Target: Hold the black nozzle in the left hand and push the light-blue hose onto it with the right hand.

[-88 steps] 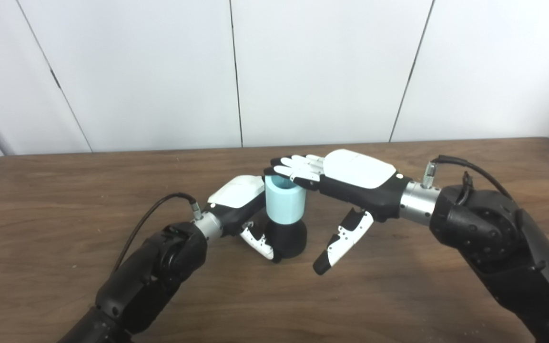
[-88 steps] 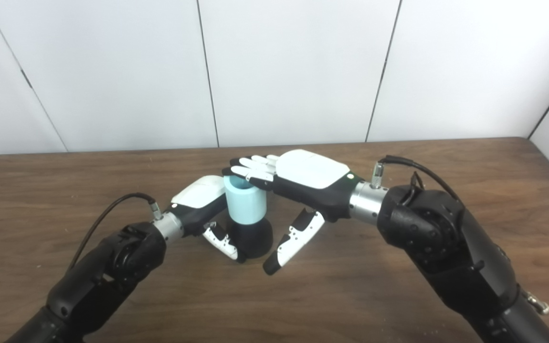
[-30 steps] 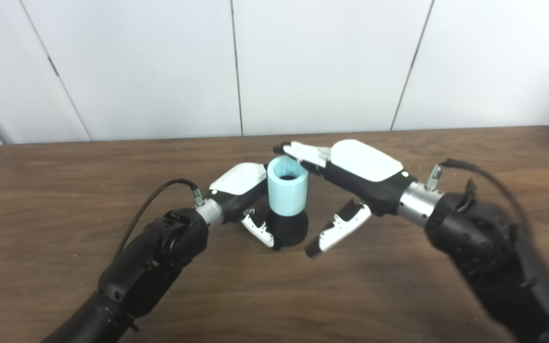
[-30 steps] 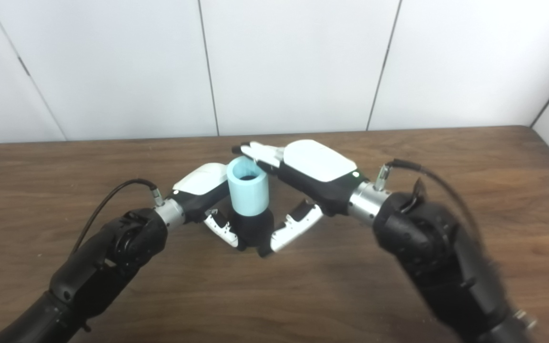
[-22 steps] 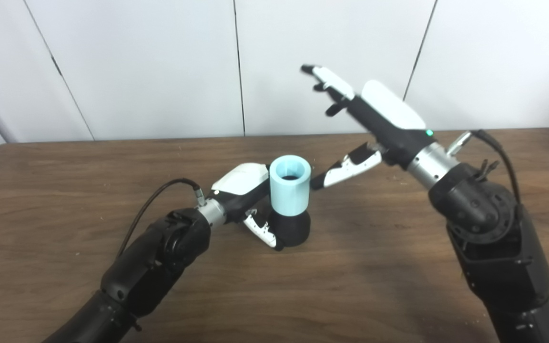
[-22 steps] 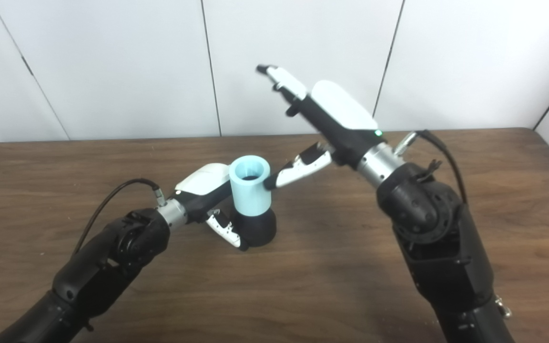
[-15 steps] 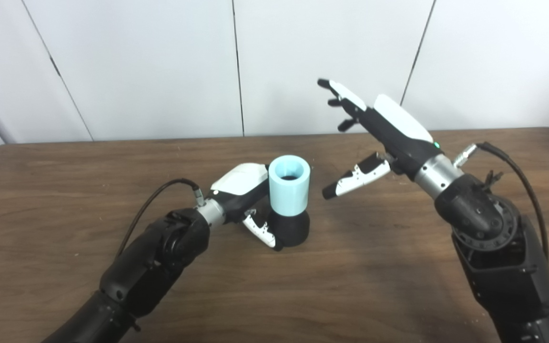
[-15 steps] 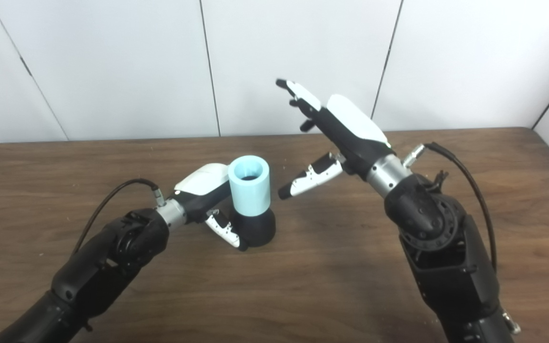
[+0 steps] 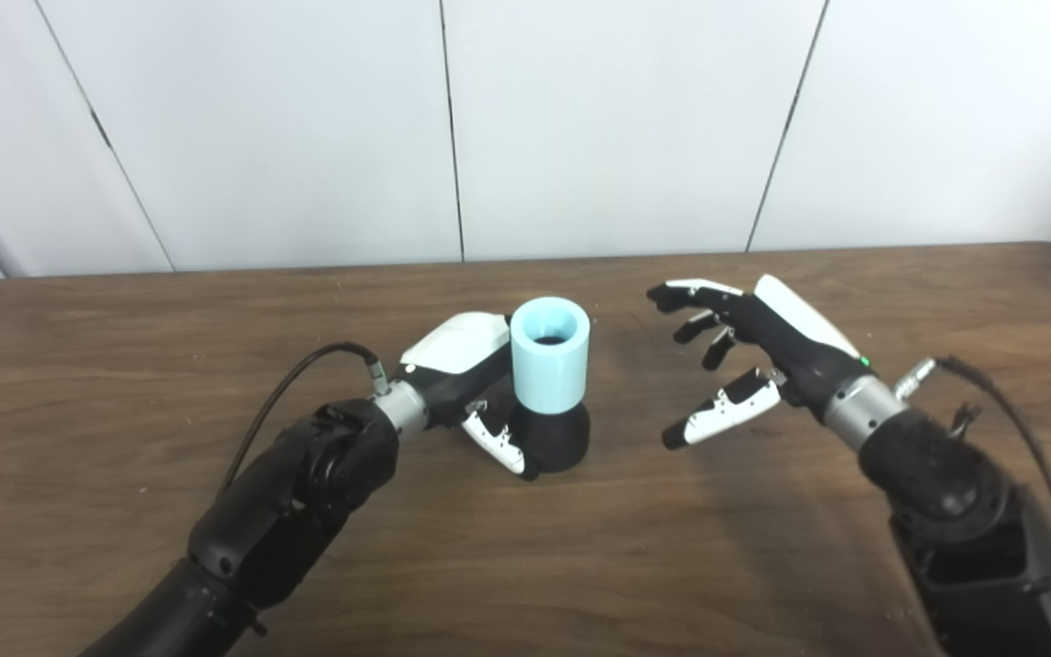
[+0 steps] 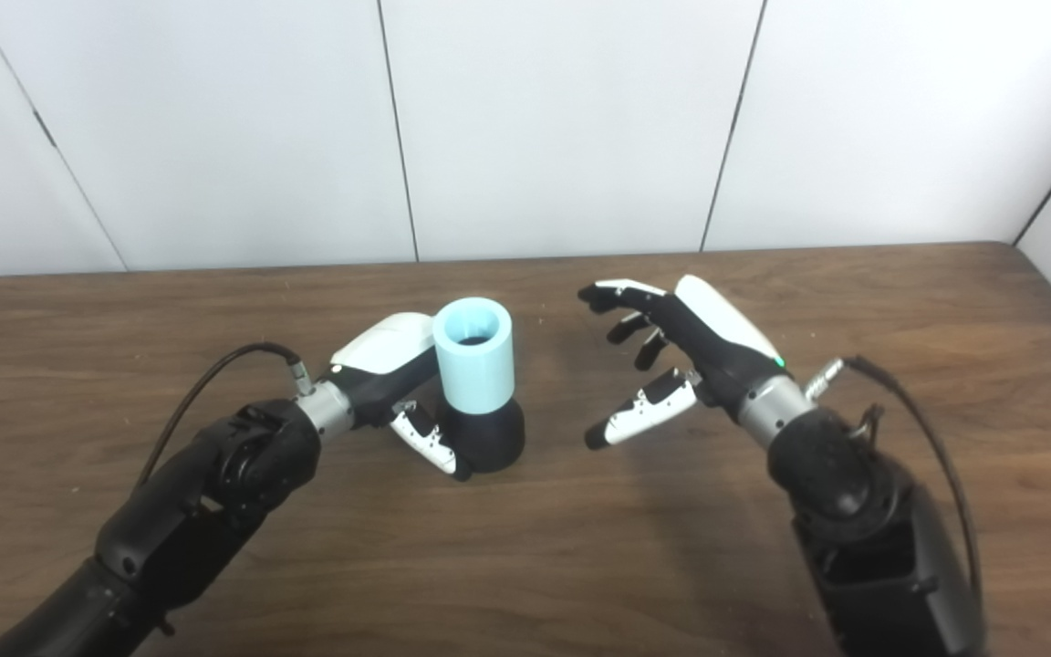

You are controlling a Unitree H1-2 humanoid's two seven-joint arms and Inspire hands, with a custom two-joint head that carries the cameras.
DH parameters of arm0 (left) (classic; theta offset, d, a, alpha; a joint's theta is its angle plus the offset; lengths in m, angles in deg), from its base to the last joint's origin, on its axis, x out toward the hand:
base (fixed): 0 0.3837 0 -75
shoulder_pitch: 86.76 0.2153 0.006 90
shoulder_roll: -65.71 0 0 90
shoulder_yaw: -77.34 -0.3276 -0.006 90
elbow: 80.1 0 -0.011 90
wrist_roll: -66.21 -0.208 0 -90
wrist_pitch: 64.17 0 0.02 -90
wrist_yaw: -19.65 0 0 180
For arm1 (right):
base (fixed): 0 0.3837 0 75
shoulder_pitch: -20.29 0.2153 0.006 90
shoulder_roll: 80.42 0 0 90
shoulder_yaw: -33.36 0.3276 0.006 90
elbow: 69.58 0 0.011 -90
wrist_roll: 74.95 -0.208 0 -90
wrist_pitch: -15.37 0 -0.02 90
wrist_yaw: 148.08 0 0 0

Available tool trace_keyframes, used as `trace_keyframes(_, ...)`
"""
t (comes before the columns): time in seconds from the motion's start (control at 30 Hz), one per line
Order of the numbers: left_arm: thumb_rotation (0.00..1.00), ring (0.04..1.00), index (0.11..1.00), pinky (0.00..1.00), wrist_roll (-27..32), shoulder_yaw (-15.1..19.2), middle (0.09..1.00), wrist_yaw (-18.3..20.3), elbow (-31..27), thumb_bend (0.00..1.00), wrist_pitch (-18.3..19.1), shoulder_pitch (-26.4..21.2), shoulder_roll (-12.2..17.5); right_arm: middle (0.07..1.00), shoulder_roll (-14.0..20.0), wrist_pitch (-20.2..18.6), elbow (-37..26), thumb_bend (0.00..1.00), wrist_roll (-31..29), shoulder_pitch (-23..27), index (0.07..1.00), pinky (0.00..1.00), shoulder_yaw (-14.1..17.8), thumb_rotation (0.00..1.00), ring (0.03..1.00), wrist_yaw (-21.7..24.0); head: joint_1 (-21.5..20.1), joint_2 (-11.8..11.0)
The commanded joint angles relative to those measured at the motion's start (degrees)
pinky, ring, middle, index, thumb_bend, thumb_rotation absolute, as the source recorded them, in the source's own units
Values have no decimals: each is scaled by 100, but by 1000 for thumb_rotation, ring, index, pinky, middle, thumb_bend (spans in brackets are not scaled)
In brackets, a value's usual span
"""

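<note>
brown wood-grain table (image 9: 525, 584) fills the foreground. nearest on it, my left hand (image 9: 471, 383) is wrapped around the black nozzle (image 9: 555, 440), which stands upright at mid-table with the light-blue hose (image 9: 550, 359) seated on its top, bore facing up. my right hand (image 9: 749, 356) hangs off to the right, apart from both, holding nothing, fingers spread and loosely curled. the hose looks like a short, stiff, light sleeve with smooth walls, probably slippery; i judge the wall just under the rim the best place to grip, pressing straight down. beyond the table's far edge stand plain white wall panels (image 9: 617, 119).
</note>
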Motion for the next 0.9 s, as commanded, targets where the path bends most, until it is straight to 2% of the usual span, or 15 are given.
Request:
trace_keyframes(0.0, 42, 646, 527, 996, -98, -126, 589, 444, 151, 591, 153, 301, 107, 770, -130, 61, 14, 737, -160, 101, 782, 502, 205, 0, 668, -366, -1, 1)
trace_keyframes(0.03, 73, 668, 618, 990, -90, -98, 643, 416, 139, 754, 116, 313, 112, 770, -223, 57, 70, 735, -207, 67, 782, 500, 244, 0, 664, -473, 34, -21)
trace_keyframes(0.07, 88, 681, 656, 988, -92, -81, 668, 399, 136, 811, 90, 320, 115, 770, -278, 58, 105, 734, -233, 50, 782, 500, 267, 0, 663, -533, 34, -21)
trace_keyframes(0.17, 142, 748, 744, 986, -140, -11, 753, 303, 79, 882, 76, 346, 119, 771, -506, 64, 260, 732, -371, -20, 782, 506, 382, 5, 662, -769, 49, -28)
trace_keyframes(0.2, 173, 802, 800, 991, -141, 19, 821, 288, 51, 903, 84, 359, 121, 772, -558, 72, 305, 732, -412, -38, 783, 517, 406, 13, 664, -841, 53, -29)
trace_keyframes(0.27, 189, 830, 829, 995, -111, 97, 856, 290, -25, 914, 130, 389, 125, 773, -640, 91, 372, 732, -488, -63, 783, 523, 449, 18, 665, -963, 58, -27)
trace_keyframes(0.3, 210, 878, 871, 998, -65, 181, 898, 297, -104, 936, 203, 417, 132, 773, -714, 103, 416, 732, -549, -83, 784, 528, 491, 21, 665, -1059, 79, -19)
trace_keyframes(0.33, 256, 960, 951, 1000, -23, 288, 966, 280, -195, 981, 268, 454, 152, 772, -804, 122, 455, 731, -612, -113, 784, 531, 537, 22, 664, -1164, 84, -14)
trace_keyframes(0.37, 272, 980, 975, 1000, 11, 420, 983, 251, -326, 991, 345, 503, 173, 771, -893, 141, 486, 731, -663, -144, 784, 531, 575, 20, 663, -1267, 84, -14)
trace_keyframes(0.47, 255, 998, 997, 1000, 103, 770, 998, 248, -746, 1000, 578, 649, 201, 768, -1017, 157, 515, 731, -737, -203, 784, 531, 610, 14, 661, -1462, 113, -7)
trace_keyframes(0.53, 199, 1000, 987, 1000, 180, 1002, 998, 234, -918, 998, 649, 765, 205, 766, -1031, 164, 524, 732, -748, -228, 783, 543, 601, 16, 660, -1535, 104, -10)
trace_keyframes(0.63, 124, 990, 960, 1000, 253, 1272, 979, 155, -1016, 970, 664, 899, 219, 766, -1024, 188, 548, 733, -768, -257, 784, 575, 579, 18, 663, -1604, 109, -10)
trace_keyframes(0.73, 92, 976, 943, 1000, 321, 1554, 965, 30, -1089, 951, 617, 1044, 205, 767, -1007, 197, 541, 733, -789, -287, 785, 600, 560, 13, 666, -1646, 93, 4)
trace_keyframes(0.83, 53, 953, 930, 971, 391, 1821, 945, -97, -1179, 896, 606, 1193, 164, 769, -998, 218, 518, 733, -815, -322, 784, 601, 560, 1, 666, -1666, 94, -3)
trace_keyframes(0.87, 45, 942, 923, 925, 445, 1960, 935, -185, -1246, 864, 638, 1280, 120, 769, -998, 231, 500, 733, -830, -341, 782, 594, 565, 0, 665, -1672, 95, -7)
